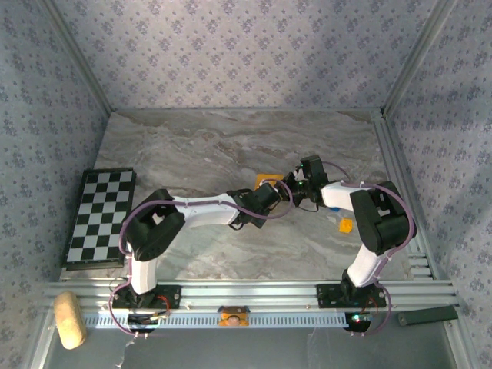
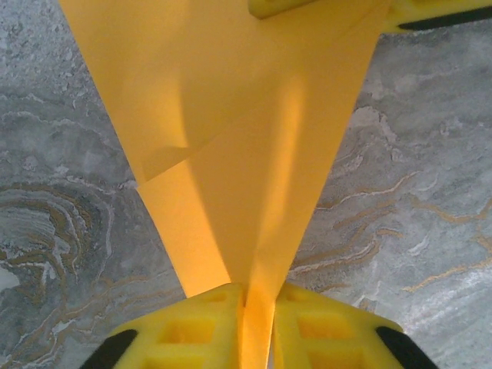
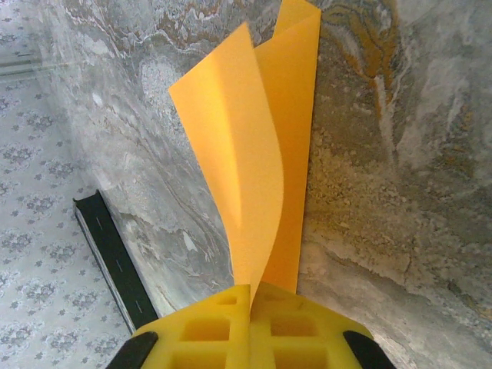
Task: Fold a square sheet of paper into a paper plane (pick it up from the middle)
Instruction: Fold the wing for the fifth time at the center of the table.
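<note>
Now, top view: the left gripper (image 1: pixel 278 194) and the right gripper (image 1: pixel 301 187) meet nose to nose over the middle of the grey marbled table (image 1: pixel 200 146). The thin orange-yellow paper sheet (image 1: pixel 267 181) shows just at their far side. A black-and-white chequered board (image 1: pixel 100 219) lies at the left edge, well apart. A tiny orange bit (image 1: pixel 346 224) lies near the right arm.

Left wrist view: the left gripper (image 2: pixel 257 315) has its yellow fingers (image 2: pixel 192 330) slightly open around a narrow tip of the paper sheet (image 2: pixel 231 138). The sheet widens into a creased triangle held off the table. The right gripper's yellow fingers (image 2: pixel 292 6) touch its far corner.

Right wrist view: the right gripper (image 3: pixel 252 307) pinches the sheet (image 3: pixel 261 154) between closed fingers. Two layers rise from the pinch, the left one curling apart.
</note>
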You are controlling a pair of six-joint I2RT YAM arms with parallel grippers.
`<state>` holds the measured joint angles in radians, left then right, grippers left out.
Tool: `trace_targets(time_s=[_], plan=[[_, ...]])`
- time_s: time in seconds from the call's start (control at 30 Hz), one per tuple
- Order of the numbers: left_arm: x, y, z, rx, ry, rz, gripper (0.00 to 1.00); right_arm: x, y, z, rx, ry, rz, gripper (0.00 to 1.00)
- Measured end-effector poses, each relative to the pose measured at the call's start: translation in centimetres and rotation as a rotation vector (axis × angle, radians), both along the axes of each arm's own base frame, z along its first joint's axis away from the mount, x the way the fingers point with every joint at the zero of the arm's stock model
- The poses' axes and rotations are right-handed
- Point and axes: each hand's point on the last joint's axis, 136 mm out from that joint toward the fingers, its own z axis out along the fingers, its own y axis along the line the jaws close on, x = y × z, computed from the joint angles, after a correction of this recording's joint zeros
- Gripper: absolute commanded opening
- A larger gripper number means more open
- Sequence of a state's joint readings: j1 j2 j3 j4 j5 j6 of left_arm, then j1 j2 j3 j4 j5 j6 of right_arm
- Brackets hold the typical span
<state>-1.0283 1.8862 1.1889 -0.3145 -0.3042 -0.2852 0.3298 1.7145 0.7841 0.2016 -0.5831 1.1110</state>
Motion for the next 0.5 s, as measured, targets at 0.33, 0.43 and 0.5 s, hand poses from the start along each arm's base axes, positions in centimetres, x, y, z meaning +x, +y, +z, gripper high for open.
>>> trace_targets(time_s=[0.33, 0.43, 0.5], plan=[[0.02, 0.02, -0.02, 0.009, -0.004, -0.011, 0.16, 0.01, 0.00, 0.01, 0.000, 0.000, 0.000, 0.02], [0.05, 0.05, -0.02, 0.009, -0.005, -0.011, 0.16, 0.02, 0.01, 0.02, 0.000, -0.001, 0.000, 0.02], [0.04, 0.04, -0.02, 0.009, -0.005, -0.011, 0.16, 0.01, 0.00, 0.01, 0.000, 0.000, 0.000, 0.02]])
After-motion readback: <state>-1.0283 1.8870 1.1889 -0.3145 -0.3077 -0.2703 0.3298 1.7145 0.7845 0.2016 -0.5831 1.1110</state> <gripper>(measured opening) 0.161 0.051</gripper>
